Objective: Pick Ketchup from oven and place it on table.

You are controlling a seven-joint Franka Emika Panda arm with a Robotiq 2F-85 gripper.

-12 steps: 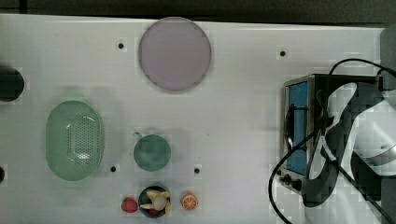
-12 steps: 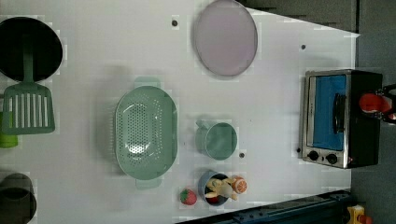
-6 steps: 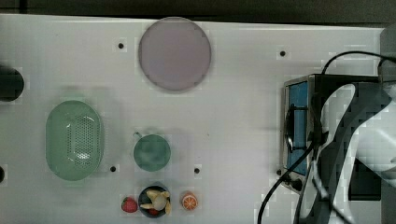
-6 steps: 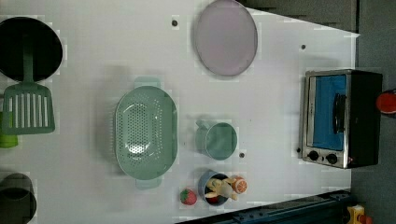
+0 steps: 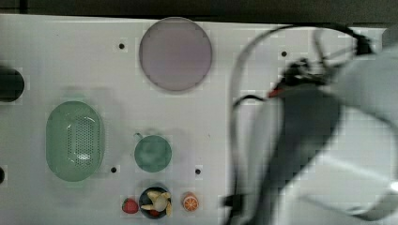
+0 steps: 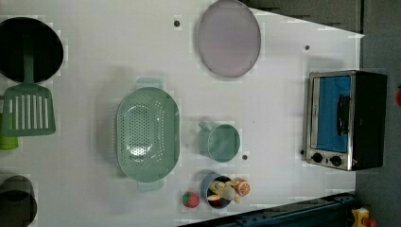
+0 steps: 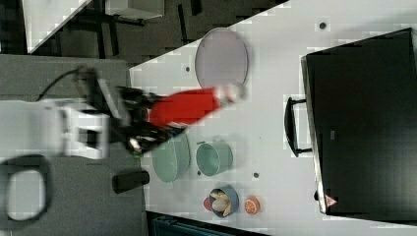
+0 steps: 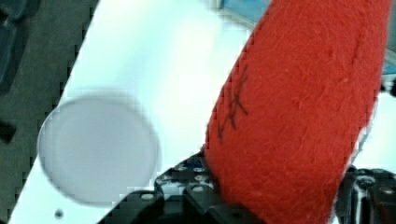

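Right view: tool [image 7: 147, 125] pinches ketchup [image 7: 184, 108], bottle sticking out level from its jaws, cap end away, above the bench [image 7: 275, 64]. One ketchup, one oven [image 6: 347, 120], one plate [image 6: 229, 38].

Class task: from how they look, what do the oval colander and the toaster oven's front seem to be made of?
Colander: probably plastic, with a uniform matte mint-green colour and moulded rows of holes. Toaster oven: front frame looks like brushed steel, silvery-grey; the door seems to be blue-tinted glass; the body is black, likely painted metal.
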